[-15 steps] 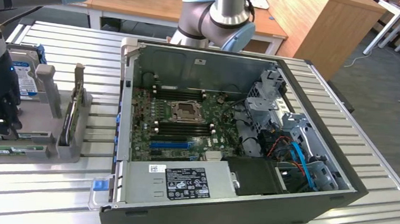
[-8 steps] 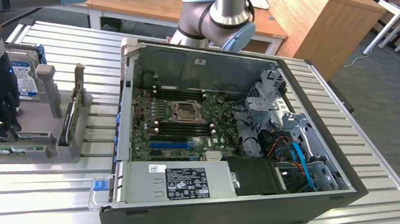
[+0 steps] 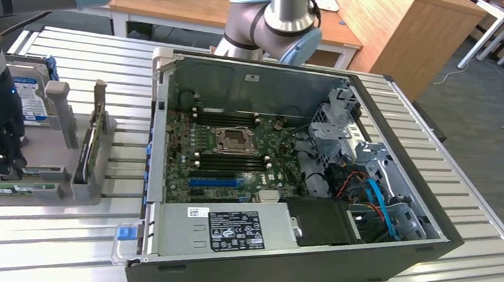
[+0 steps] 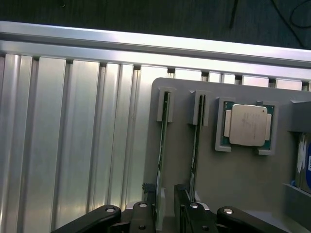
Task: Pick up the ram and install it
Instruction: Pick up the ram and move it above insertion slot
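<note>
A: The pincer (image 4: 164, 199) is doing what just now?

B: It is hanging down at the gray holder plate (image 4: 228, 179). Its fingers (image 4: 181, 204) are standing apart, one on each side of the ram (image 4: 162, 141). Whether they are touching it, I cannot tell.

A: And where is the ram sitting?

B: It is standing on its long edge in a slot of the plate. It is running along the plate's edge that borders the bare slats of the worktop (image 4: 73, 145), with its far end resting in a gray bracket.

A: What is lying beyond it?

B: A second stick (image 4: 195, 145) is standing parallel just beside it, farther in from that edge. Past that, the processor (image 4: 248, 124) is lying flat in a recess, and the hard drive (image 4: 303, 165) is sitting toward the plate's opposite edge.

A: And the computer?

B: The open case (image 3: 238, 87) is lying on its side mid-worktop, apart from the plate. Its motherboard (image 3: 224, 152) is facing up, and the power supply (image 3: 228, 229) is sitting at one end.
</note>
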